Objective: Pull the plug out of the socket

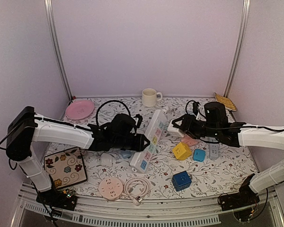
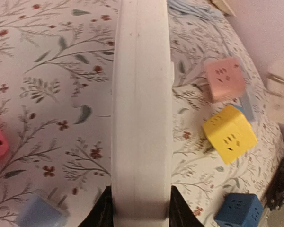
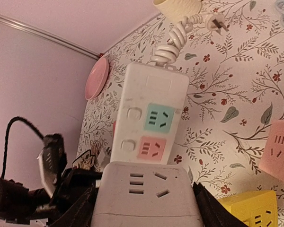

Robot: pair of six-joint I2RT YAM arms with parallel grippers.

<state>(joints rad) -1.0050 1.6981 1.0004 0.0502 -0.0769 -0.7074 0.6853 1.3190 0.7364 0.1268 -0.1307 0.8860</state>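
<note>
The socket is a long white power strip (image 1: 150, 139) with coloured outlets, held slantwise above mid-table. My left gripper (image 1: 143, 142) is shut on it; in the left wrist view its plain white body (image 2: 142, 118) fills the space between the black fingers of that gripper (image 2: 141, 208). The plug is a white cube adapter (image 1: 174, 128) at the strip's right side. My right gripper (image 1: 176, 126) is shut on it, and the cube (image 3: 146, 189) sits between the fingers of that gripper (image 3: 146, 203), hiding part of the strip (image 3: 149, 118). Its pins are out of the strip.
Right of the strip lie a yellow cube (image 1: 181, 151), a pink cube (image 1: 190, 140), a light-blue cube (image 1: 199, 155) and a dark-blue cube (image 1: 181, 180). A round pink socket (image 1: 110, 187) and a coiled white cord (image 1: 137, 187) lie near the front. A cup (image 1: 150, 97) and a pink plate (image 1: 79, 109) stand at the back.
</note>
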